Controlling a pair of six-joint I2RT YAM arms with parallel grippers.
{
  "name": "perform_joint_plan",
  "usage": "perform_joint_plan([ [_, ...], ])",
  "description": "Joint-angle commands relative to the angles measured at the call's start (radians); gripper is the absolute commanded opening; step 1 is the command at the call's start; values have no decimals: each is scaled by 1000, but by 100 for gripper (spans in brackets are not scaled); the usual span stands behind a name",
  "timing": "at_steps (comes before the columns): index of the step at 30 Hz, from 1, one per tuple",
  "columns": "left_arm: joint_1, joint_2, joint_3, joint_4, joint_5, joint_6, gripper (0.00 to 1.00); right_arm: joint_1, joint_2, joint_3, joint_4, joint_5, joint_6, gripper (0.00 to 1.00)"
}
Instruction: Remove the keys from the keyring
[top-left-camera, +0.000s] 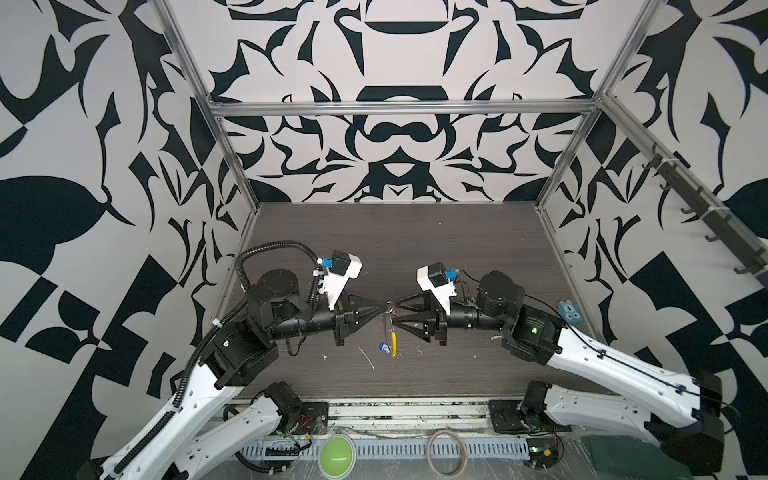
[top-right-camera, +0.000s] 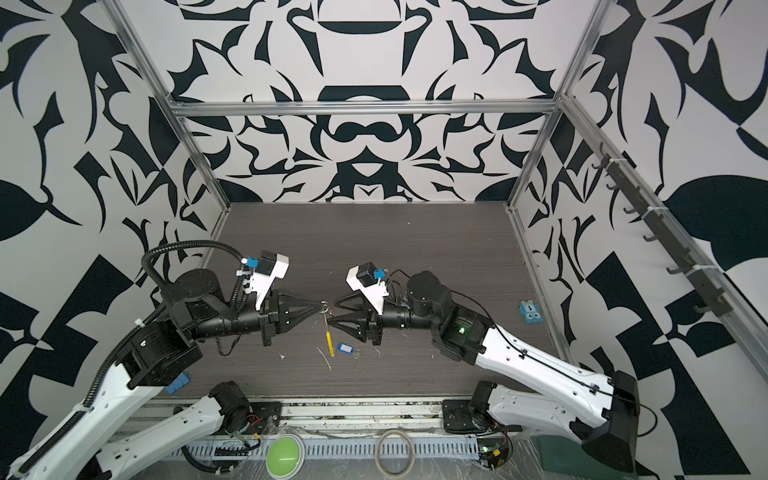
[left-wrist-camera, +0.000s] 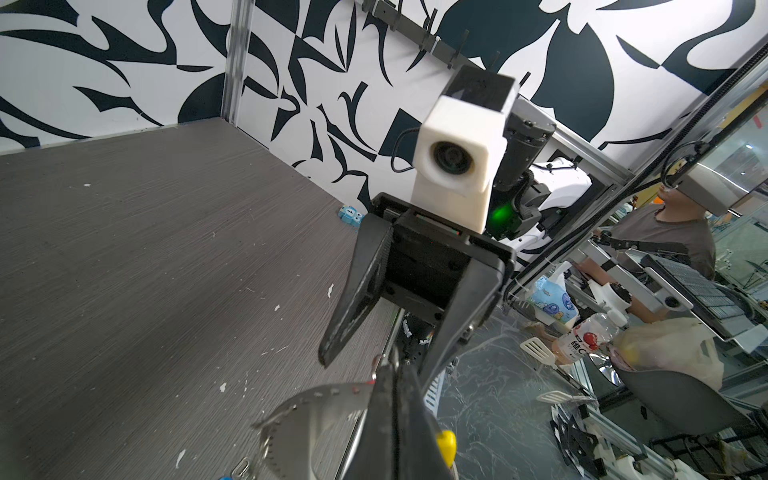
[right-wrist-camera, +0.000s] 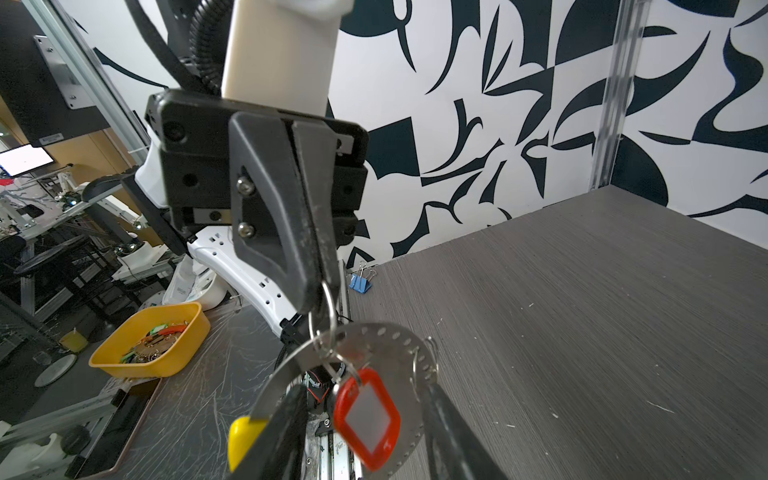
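Observation:
The keyring (right-wrist-camera: 386, 345) is a flat grey metal arc with holes along its edge and a yellow tip (right-wrist-camera: 245, 436). It hangs above the table in both top views (top-left-camera: 392, 338) (top-right-camera: 330, 340). My left gripper (top-left-camera: 385, 306) (top-right-camera: 322, 304) (left-wrist-camera: 391, 368) is shut on a small silver ring (right-wrist-camera: 328, 297) that passes through the arc. The red-tagged keys (right-wrist-camera: 368, 415) dangle below that ring, between the spread fingers of my right gripper (right-wrist-camera: 365, 390) (top-left-camera: 395, 314) (top-right-camera: 332, 310), which is open and touches nothing I can see. The blue-tagged keys (top-right-camera: 343, 348) (top-left-camera: 382, 347) lie on the table, apart from the keyring.
A blue toy block (top-left-camera: 568, 311) sits by the right wall. White scraps (top-left-camera: 368, 358) litter the dark table. A beige hoop (top-left-camera: 446, 451) and a green dome (top-left-camera: 336, 455) lie in front of the table. There is a blue binder clip (right-wrist-camera: 360, 282) by the left edge.

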Motion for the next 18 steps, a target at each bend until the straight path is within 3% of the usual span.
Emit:
perform_joint_plan([
  [1, 1, -17, -14, 40, -9, -7, 0, 9, 0, 15, 54, 22, -15, 47],
  [18, 1, -23, -26, 57, -8, -23, 0, 25, 32, 62, 40, 36, -29, 41],
])
